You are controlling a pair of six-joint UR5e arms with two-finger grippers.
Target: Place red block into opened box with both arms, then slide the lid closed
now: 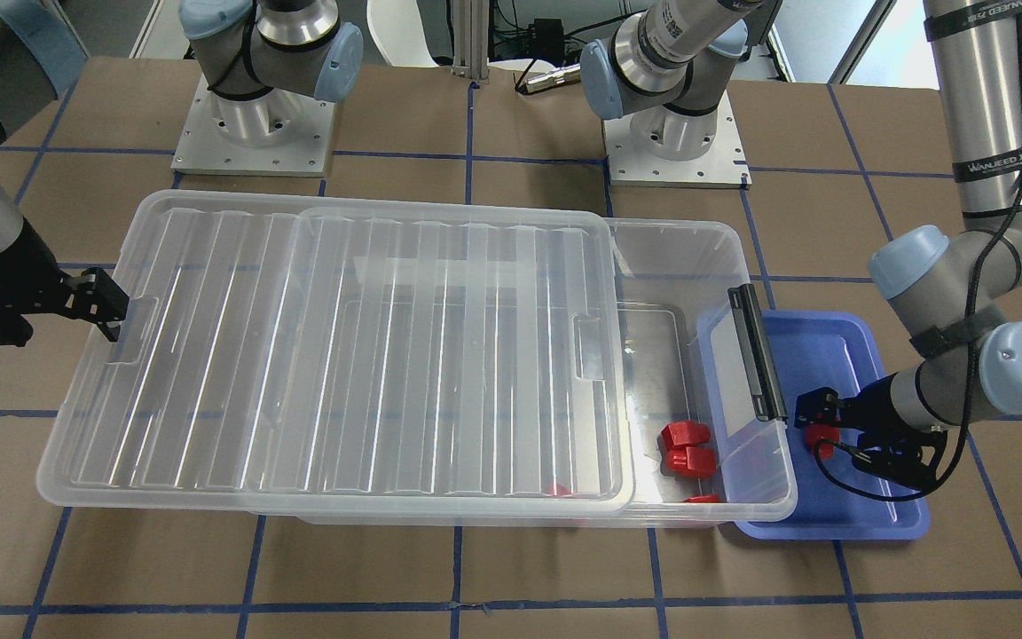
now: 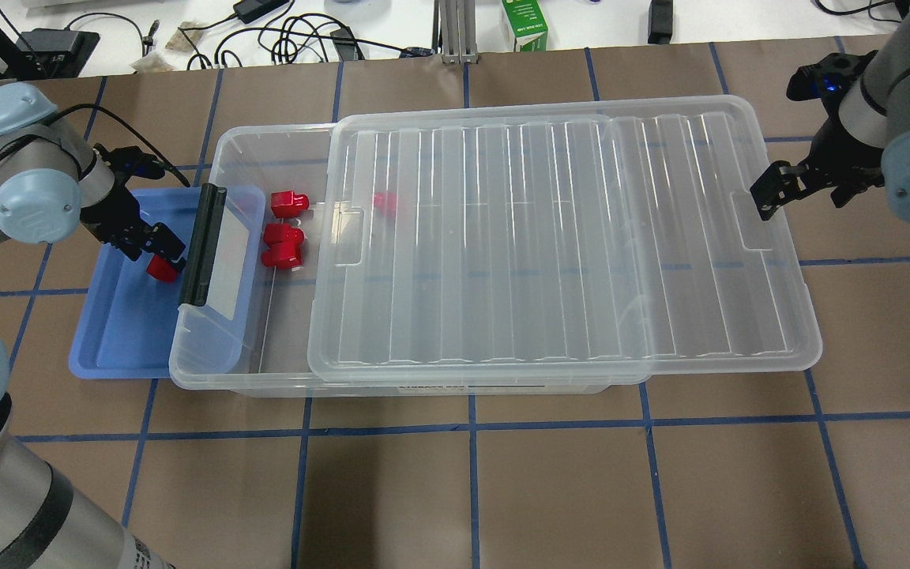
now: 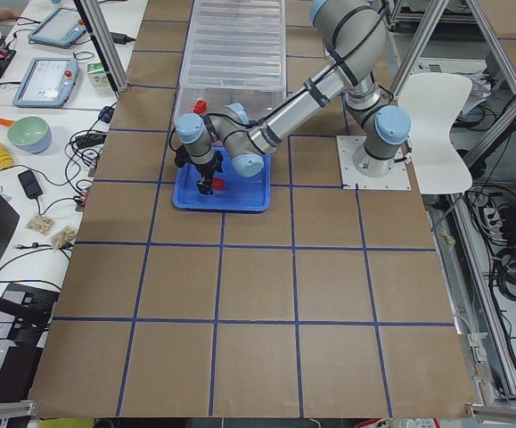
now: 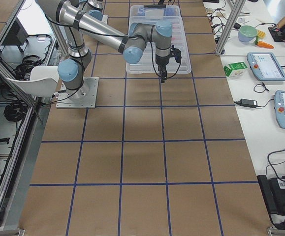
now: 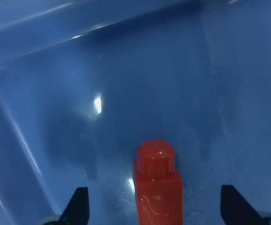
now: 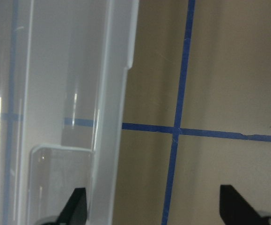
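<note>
Brown tabletop [image 2: 471,490], taped in a blue grid. Your left claw [image 5: 154,208] is spread astride the red block [image 5: 157,173], which stands in the blue tray [image 2: 107,340] just beside the box [image 2: 222,150]. Your right claw [image 2: 769,192], also spread, sits at the far edge of the lid [image 2: 542,237]. Likely hazards: the black handle [image 2: 201,245] and the narrow uncovered gap may snag the transfer, and a shallow pinch may drop the block.
</note>
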